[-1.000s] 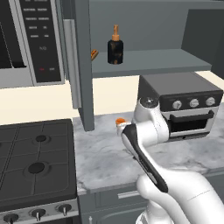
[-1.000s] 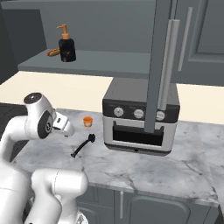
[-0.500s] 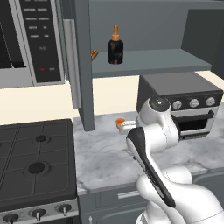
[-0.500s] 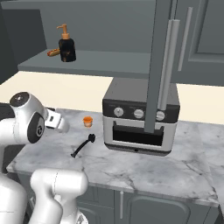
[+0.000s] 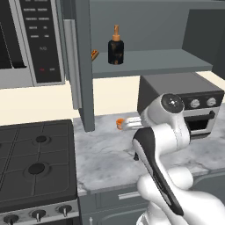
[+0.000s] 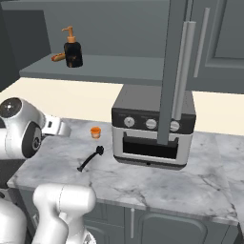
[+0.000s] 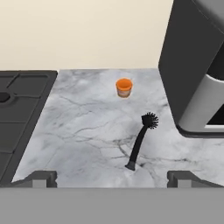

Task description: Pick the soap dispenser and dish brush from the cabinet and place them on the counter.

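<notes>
- Looking at what's left: my gripper point(image 7: 112, 178) is spread wide open with nothing in it, hovering low over the counter point(image 7: 87, 131).
- One brush point(image 7: 141, 141) lies flat on the counter, so that half looks done to me. In the hand view it sits just ahead of the fingertips, a bit right of centre, with the bristle head at the far end and the handle tip towards me. It isn't touching the gripper.
- One soap bottle point(image 5: 115, 46) stands upright on the cabinet point(image 5: 83, 66) shelf, well above the counter. I'd say it's the next target.
- The relation that matters: the bottle is up and back from my gripper, above the counter's left end beside the open door. Its long axis is vertical, so I guess a level, side-on approach suits it.
- One small orange cup point(image 6: 96, 132) sits on the counter beyond the brush, apart from it.
- One toaster oven point(image 6: 152, 126) stands to the right, near the brush head but not touching it.
</notes>
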